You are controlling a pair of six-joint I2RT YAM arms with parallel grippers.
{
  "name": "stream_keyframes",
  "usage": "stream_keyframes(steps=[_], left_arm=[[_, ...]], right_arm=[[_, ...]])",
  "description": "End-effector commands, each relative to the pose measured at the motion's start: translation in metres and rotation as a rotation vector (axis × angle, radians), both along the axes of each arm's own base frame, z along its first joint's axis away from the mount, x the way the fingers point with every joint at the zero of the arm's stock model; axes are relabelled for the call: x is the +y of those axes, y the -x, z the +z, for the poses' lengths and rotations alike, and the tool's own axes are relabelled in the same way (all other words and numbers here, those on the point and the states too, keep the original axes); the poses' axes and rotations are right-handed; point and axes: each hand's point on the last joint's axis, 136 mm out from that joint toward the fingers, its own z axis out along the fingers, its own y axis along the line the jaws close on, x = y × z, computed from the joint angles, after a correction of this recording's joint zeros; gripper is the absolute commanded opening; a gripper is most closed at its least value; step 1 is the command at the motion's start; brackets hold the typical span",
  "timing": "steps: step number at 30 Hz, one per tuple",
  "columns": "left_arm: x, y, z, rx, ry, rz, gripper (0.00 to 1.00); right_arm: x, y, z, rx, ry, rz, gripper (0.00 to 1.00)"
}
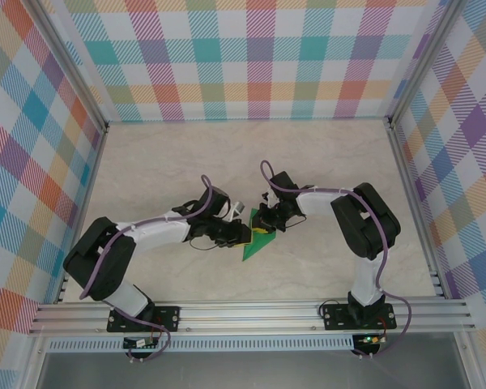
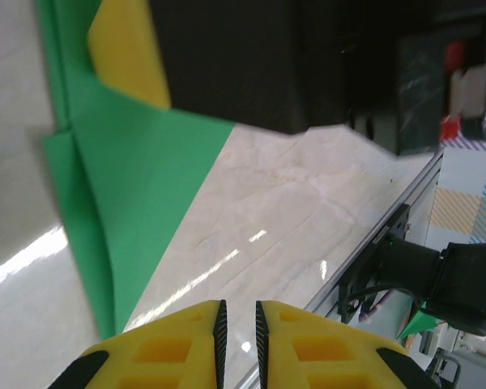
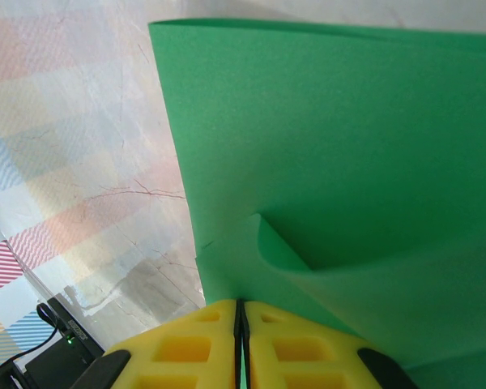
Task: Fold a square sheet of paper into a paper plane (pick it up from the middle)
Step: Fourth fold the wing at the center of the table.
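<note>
- The right gripper [image 3: 240, 340] is pinching the folded green paper [image 3: 348, 162], which rises just ahead of its yellow fingers [image 3: 186, 348].
- The left gripper [image 2: 236, 324] is nearly pressed together, holding nothing; the paper lies just ahead on the tabletop [image 2: 308, 211].
- The right gripper's dark body crowds that paper's far end.

Paper [image 1: 255, 243] partly hidden beneath both pincers from above; its edges run past the right-wrist frame; fold layers indistinct.

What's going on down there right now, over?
Right gripper shut on the green paper. Left gripper nearly closed, nothing between its fingers, paper just ahead. Paper partly folded on the table. Nothing in the way.
</note>
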Motion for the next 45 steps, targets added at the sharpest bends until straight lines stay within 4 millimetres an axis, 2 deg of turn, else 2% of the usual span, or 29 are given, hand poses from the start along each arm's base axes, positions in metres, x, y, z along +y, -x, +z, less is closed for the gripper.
stream_keyframes(steps=[1, 4, 8, 13, 19, 26, 28, 30, 35, 38, 40, 45], left_arm=[[-0.009, 0.001, -0.021, 0.040, -0.030, -0.006, 0.19], [-0.009, 0.006, -0.040, 0.077, -0.061, -0.013, 0.19], [0.005, 0.017, -0.063, 0.121, -0.134, 0.000, 0.18], [0.022, 0.040, -0.080, 0.190, -0.175, -0.009, 0.18], [0.041, 0.066, -0.084, 0.223, -0.224, -0.043, 0.18], [0.051, 0.079, -0.079, 0.235, -0.220, -0.036, 0.19], [0.047, 0.076, -0.073, 0.222, -0.201, -0.034, 0.18], [0.039, 0.069, -0.058, 0.188, -0.156, -0.029, 0.18], [0.023, 0.034, -0.010, 0.017, -0.077, 0.027, 0.18], [0.010, 0.012, 0.009, -0.060, -0.039, 0.058, 0.18], [0.004, 0.000, 0.011, -0.086, -0.033, 0.068, 0.17], [-0.010, -0.016, -0.008, -0.077, -0.044, 0.075, 0.13]], right_arm=[[-0.043, 0.032, -0.063, 0.122, 0.245, -0.023, 0.12], [-0.043, 0.032, -0.063, 0.120, 0.242, -0.023, 0.12], [-0.042, 0.032, -0.061, 0.119, 0.240, -0.023, 0.12], [-0.044, 0.034, -0.063, 0.122, 0.248, -0.019, 0.12], [-0.045, 0.034, -0.063, 0.123, 0.250, -0.022, 0.12], [-0.044, 0.033, -0.063, 0.120, 0.249, -0.026, 0.12], [-0.043, 0.033, -0.062, 0.121, 0.246, -0.025, 0.12], [-0.043, 0.032, -0.061, 0.121, 0.244, -0.025, 0.12], [-0.042, 0.031, -0.059, 0.117, 0.241, -0.023, 0.12], [-0.042, 0.031, -0.059, 0.117, 0.242, -0.023, 0.12], [-0.042, 0.031, -0.059, 0.118, 0.242, -0.024, 0.12], [-0.042, 0.031, -0.060, 0.119, 0.238, -0.028, 0.12]])
